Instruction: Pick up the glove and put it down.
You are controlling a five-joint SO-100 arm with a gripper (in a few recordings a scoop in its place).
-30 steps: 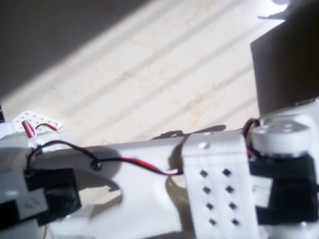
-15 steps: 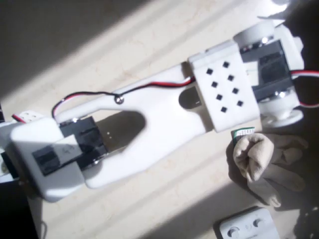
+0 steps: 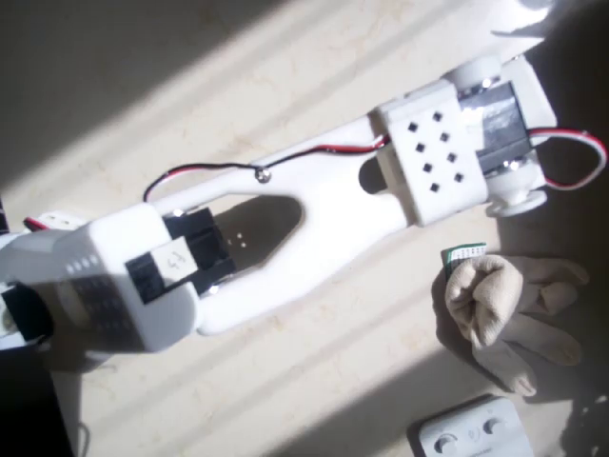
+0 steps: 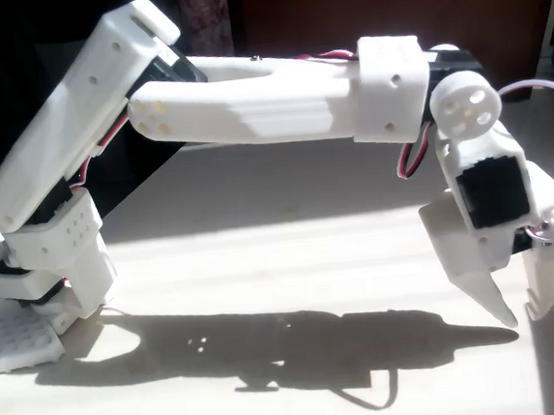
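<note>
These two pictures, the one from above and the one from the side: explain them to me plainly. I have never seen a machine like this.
The white jointed thing is a small robot arm standing on a pale table. One camera looks straight down on it; the other stands at the side and shows the arm bent like an elbow, reaching out and then down.

At the arm's tip is the pincer, two pointed fingers for grasping. In the side view they stand slightly apart just above the table, with nothing between them.

In the overhead view a soft cream glove with a small green label lies on the table beside the arm's far end, not held. Below it, at the picture's edge, sits a white plastic device with round buttons.
</note>
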